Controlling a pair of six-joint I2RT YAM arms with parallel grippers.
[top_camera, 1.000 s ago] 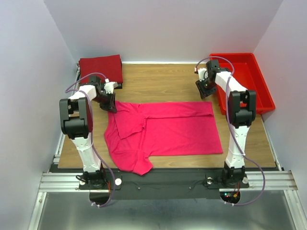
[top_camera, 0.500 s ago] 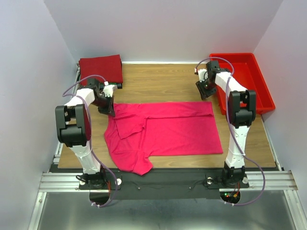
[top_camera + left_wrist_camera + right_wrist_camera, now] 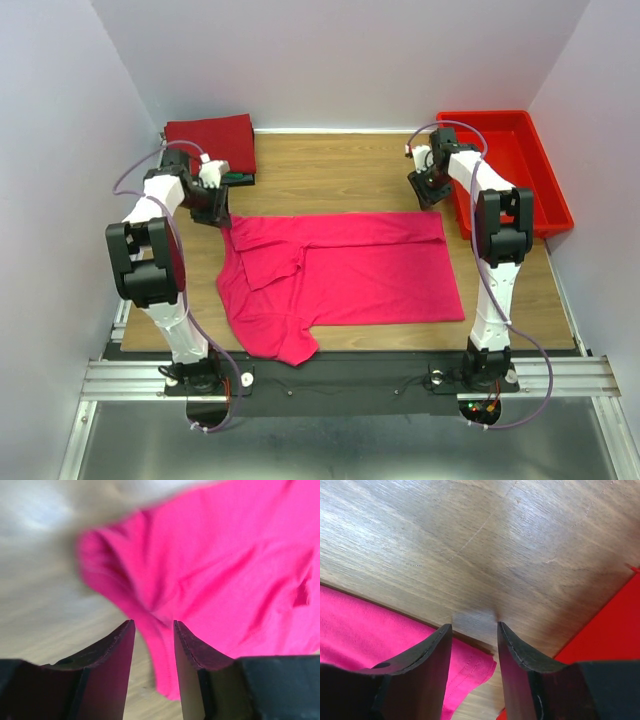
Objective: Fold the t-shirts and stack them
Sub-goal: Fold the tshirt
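1. Left gripper (image 3: 153, 622): the fingers stand part-way open. The wrist view is blurred, and no grip on anything can be made out.
2. The pink shirt (image 3: 350, 270) lies spread on the table (image 3: 330, 170). Its far-left corner shows in the gap between the left gripper's fingers and just past their tips. Most of the cloth runs off to the right side of that view. I cannot tell whether the tips touch it.
3. Right gripper (image 3: 472, 625): the fingers are part-way open with nothing held between them, the tips over bare wood.
4. The pink shirt's far-right corner shows in the gap between the fingers in the right wrist view. The bin (image 3: 610, 630) lies past the finger on the right.
5. A folded red shirt (image 3: 210, 140) lies beyond the left gripper, apart from the pink shirt.
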